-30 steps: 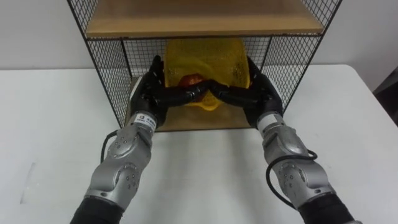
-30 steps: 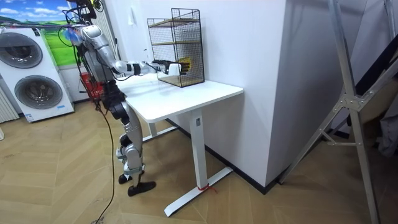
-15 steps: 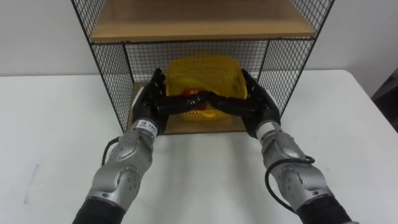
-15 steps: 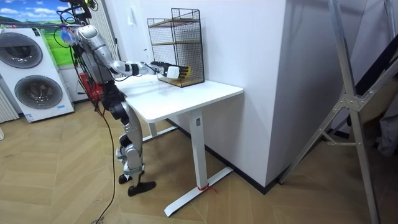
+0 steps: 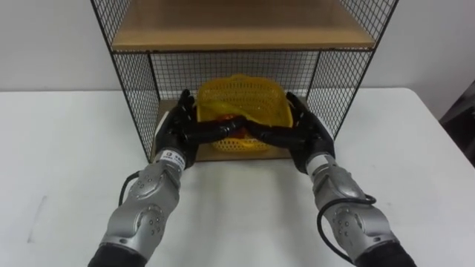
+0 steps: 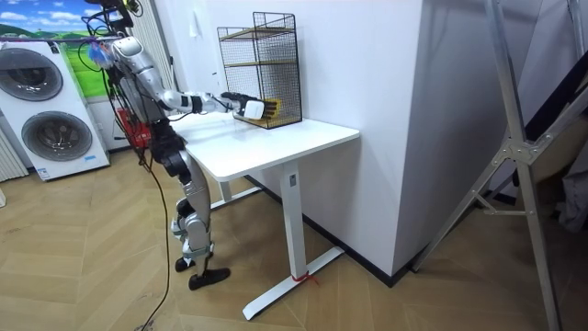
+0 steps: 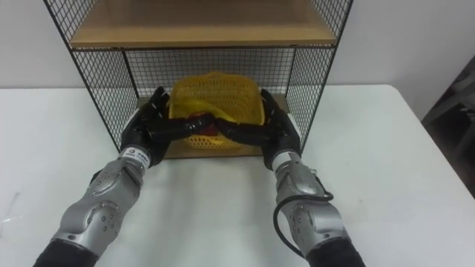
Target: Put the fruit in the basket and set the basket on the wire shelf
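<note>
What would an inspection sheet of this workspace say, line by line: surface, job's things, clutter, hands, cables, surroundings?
surface: white rectangular table, carrying the shelf.
job's things: yellow plastic mesh basket sits in the lower compartment of the black wire shelf; a red round fruit shows inside the basket.
clutter: nothing seen.
hands: left hand and right hand both open, thumbs laid across the basket's front, straight fingers at its sides.
cables: black cables along both forearms; one trails on the floor in the room view.
surroundings: white wall behind the shelf; white washing machines and wooden floor in the room view.
</note>
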Robot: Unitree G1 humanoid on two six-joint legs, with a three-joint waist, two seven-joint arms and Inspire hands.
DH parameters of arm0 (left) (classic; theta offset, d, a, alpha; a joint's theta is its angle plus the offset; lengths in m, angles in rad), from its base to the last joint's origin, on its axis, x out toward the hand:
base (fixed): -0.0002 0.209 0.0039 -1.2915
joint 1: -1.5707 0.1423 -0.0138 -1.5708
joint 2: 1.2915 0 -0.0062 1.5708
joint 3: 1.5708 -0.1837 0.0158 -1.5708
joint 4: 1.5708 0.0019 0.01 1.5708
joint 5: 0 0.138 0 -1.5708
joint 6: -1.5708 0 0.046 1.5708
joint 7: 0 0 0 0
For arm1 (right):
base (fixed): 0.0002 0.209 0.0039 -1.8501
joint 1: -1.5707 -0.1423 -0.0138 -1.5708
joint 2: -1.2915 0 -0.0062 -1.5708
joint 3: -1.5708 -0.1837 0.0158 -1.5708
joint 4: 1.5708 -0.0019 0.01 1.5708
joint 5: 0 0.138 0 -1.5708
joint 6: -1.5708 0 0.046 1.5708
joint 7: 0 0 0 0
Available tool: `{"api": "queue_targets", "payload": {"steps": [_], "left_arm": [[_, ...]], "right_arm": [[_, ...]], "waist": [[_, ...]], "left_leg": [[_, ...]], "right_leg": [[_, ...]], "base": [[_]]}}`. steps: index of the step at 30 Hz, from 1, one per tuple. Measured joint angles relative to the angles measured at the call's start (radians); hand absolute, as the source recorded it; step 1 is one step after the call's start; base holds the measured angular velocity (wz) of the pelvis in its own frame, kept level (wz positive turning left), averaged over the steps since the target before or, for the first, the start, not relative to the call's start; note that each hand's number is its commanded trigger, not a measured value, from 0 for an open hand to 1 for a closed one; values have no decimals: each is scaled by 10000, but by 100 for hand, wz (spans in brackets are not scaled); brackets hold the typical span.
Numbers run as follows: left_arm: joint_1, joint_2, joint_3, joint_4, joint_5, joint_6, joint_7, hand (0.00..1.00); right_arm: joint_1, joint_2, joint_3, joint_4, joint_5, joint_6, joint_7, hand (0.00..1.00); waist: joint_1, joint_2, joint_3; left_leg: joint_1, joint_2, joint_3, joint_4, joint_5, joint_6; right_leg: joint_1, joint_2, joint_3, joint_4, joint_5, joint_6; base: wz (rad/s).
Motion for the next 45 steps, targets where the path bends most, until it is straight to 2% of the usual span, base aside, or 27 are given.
{"api": "queue_targets", "payload": {"steps": [5,10,16,21,27,30,33,36,40,43,45], "left_arm": [[473,193,60,-563,-5,-2,68,0],[798,410,202,-750,31,-3,69,0],[867,440,374,-920,260,-5,70,0],[1161,442,538,-1581,345,-6,61,0],[1281,485,674,-1759,349,-6,59,0],[1564,506,708,-2287,506,-6,64,0],[1895,594,704,-3100,737,-60,29,0],[1995,683,704,-3280,755,-152,-156,0],[2533,743,696,-3349,978,-290,-341,0],[3071,743,684,-3406,1168,-290,-506,0],[3304,744,684,-3441,1175,-298,-684,0]], "right_arm": [[577,-134,-16,-759,-23,0,220,0],[705,-361,-98,-1044,-28,0,231,0],[832,-429,-476,-1425,-46,0,415,0],[846,-432,-723,-1433,-81,-1,423,0],[1014,-519,-784,-1682,-82,0,451,0],[1384,-557,-793,-2338,-471,-1,534,0],[1605,-571,-792,-2782,-862,-2,582,0],[1671,-573,-792,-2859,-1035,-6,670,0],[1727,-582,-854,-2958,-1337,-6,647,0],[1990,-549,-964,-3400,-2035,-13,583,0],[2238,-540,-980,-3729,-2295,-167,658,0]], "waist": [[3,-11,-31],[22,-28,-49],[24,-3,-89],[-30,119,-169],[-27,136,-158],[-73,148,-143],[-127,143,-89],[-179,120,-64],[-280,96,-13],[-304,52,-20],[-296,15,-26]], "left_leg": [[6,9,-3,-47,-1,0],[4,12,-4,-166,-1,-2],[11,12,3,-179,-1,-2],[40,13,1,-160,4,-9],[49,25,-1,-215,15,-22],[47,35,-1,-329,13,-26],[28,46,-1,-332,13,-30],[21,55,-4,-332,13,-36],[3,55,18,-337,13,-36],[-58,56,20,-342,12,-37],[-96,57,11,-333,15,-41]], "right_leg": [[-12,14,0,14,3,-1],[-41,15,-4,78,4,-3],[-36,26,5,46,5,-5],[-11,38,3,-73,6,-6],[29,49,0,-88,6,-6],[17,71,6,-96,11,-13],[-11,86,9,-92,13,-17],[-12,94,-9,-93,13,-18],[-42,100,9,-81,14,-19],[-121,103,8,-71,13,-19],[-159,99,8,-69,14,-19]], "base": [[0],[0],[0],[0],[0],[0],[0],[0],[-1],[0],[0]]}}
